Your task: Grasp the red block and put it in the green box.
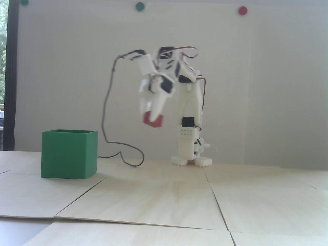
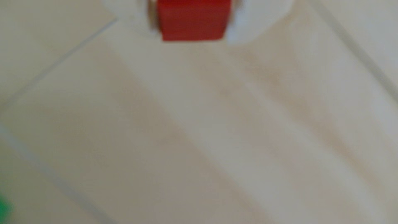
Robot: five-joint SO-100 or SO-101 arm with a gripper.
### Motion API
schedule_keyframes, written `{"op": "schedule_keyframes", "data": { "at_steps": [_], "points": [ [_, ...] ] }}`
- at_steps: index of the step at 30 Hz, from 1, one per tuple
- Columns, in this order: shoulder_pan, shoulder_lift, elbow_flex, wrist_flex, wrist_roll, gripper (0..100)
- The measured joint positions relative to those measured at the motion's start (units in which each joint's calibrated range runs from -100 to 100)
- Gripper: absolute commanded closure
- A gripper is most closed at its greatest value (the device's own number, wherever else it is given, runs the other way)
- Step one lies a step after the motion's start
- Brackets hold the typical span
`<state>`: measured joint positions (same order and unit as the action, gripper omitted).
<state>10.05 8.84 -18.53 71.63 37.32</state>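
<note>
Pincer [image 1: 151,118] of mine clenches the red block [image 1: 156,123] high above the bench [image 1: 164,200]; the green box [image 1: 69,153] sits lower-left in the fixed view, toward the bench's left edge.

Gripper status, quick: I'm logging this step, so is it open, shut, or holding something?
Gripper: shut on the red block, held in the air to the right of the green box in the fixed view.

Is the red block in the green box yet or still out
Out. The gripper holds the red block in the air, right of the green box in the fixed view.
</note>
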Motion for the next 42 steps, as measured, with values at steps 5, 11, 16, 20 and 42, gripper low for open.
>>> {"op": "schedule_keyframes", "data": {
  "at_steps": [5, 11, 16, 20, 42],
  "points": [
    [22.3, -0.3, 0.1, -5.2, 2.0, 98],
    [24.1, -0.4, 0.1, -8.2, 1.8, 98],
    [22.3, 0.7, 0.1, -9.2, 2.1, 98],
    [22.7, 4.8, -1.2, -12.3, 1.2, 98],
    [22.5, 13.2, -17.8, -12.3, 0.7, 78]
  ]
}}
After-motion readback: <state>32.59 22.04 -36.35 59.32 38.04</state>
